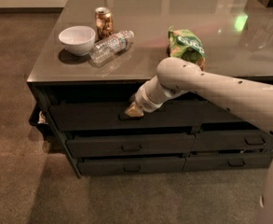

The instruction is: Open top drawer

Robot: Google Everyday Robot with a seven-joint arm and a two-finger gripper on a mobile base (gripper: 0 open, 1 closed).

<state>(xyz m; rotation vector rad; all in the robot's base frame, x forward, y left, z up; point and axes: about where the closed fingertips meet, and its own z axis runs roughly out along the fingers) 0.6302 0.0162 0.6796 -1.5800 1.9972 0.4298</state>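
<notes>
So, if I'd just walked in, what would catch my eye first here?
Probably the big pale arm reaching in from the right, its gripper at the middle of the top drawer front. Next, the glossy tabletop above: a white bowl, a can and a plastic bottle on its side at the left, a green snack bag by the arm.

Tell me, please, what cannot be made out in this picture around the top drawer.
Camera view:
- Handle of the top drawer: partly hidden behind the gripper, which sits at the front's centre.
- Drawer's inside: lost in shadow under the tabletop.
- Drawer's right end: covered by the arm.
</notes>
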